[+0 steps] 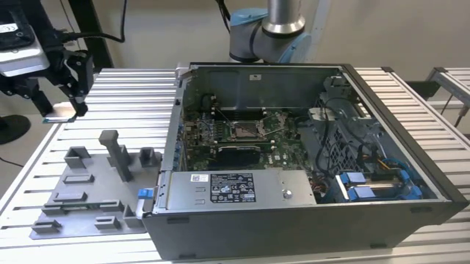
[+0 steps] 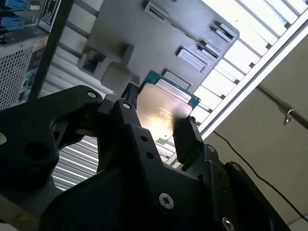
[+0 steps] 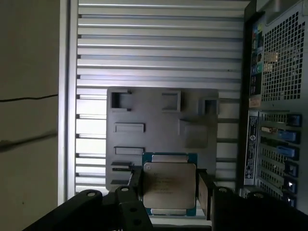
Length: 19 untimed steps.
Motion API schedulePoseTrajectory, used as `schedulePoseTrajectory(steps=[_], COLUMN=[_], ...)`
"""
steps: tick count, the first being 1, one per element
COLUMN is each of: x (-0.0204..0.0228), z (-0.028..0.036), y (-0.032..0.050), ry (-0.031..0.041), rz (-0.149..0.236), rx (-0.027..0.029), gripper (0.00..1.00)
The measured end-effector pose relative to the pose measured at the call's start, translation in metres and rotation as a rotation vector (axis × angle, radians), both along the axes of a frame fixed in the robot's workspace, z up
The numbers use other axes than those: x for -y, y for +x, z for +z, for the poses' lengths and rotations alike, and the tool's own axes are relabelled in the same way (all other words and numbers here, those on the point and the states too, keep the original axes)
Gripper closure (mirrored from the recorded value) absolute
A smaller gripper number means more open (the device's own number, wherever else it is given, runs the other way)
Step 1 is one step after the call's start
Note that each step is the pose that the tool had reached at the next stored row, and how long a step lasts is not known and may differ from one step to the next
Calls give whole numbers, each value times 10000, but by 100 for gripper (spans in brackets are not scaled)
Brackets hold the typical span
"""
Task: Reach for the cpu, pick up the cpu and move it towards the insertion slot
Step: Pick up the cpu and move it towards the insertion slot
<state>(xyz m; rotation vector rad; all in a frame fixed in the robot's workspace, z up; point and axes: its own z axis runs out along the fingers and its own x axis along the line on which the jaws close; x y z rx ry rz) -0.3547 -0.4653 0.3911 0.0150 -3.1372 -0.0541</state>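
Item 1: claw (image 1: 63,113), one, black, two fingers, clamped on opposite edges of the cpu (image 1: 57,117). In both wrist views the claw (image 2: 156,118) (image 3: 170,185) grips the cpu (image 2: 161,103) (image 3: 169,171) flat, silvery lid facing the cameras and a green board edge around it.

Item 2: cpu, one. It is held in the claw, lifted off the tray (image 1: 88,220). There is faint print on the lid, too dim to read.

Item 3: grey tray (image 3: 159,125), one, lying on the bench close to the claw and lower than it. It has raised blocks and shallow recesses.

Item 4: slot (image 1: 245,130), one, a shiny square frame on the green board inside the case (image 1: 294,231). It is well apart from the claw, toward the exterior view's right.

Item 5: open dark case, one. A white printed label (image 1: 231,188) sits on its metal box, and another label strip (image 3: 252,144) on its wall; the text on both is too small to make out.

Item 6: bench (image 1: 132,93), slatted bright metal, carrying the tray and case.

Room: pale wall and plain floor, with a black cable (image 3: 29,98) trailing beyond the bench edge by the claw.
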Motion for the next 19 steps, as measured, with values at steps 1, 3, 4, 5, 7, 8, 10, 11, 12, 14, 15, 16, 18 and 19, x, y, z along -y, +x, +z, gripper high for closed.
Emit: schedulePoseTrajectory(steps=[1, 3, 4, 5, 7, 8, 10, 11, 12, 14, 15, 16, 18, 19], x=[0, 0, 0, 0, -1, -1, -1, -1, -1, -1, -1, -1, -1, -1], z=[0, 0, 0, 0, -1, 0, 0, 0, -1, 0, 0, 0, 0, 0], y=[45, 131, 168, 211, 300, 346, 438, 473, 508, 595, 639, 683, 771, 819], ry=[0, 0, 0, 0, 0, -1, -1, -1, -2, -3, -2, -2, -2, -2], rz=[1, 0, -1, 0, 0, 0, 0, 0, 0, 0, 1, -1, 0, 0], rx=[0, 0, 0, 0, 1, 0, 0, 0, 0, 0, 0, 0, 0, 0], gripper=[100, 100, 100, 100, 100, 100, 100, 100, 100, 100, 100, 100, 100, 100])
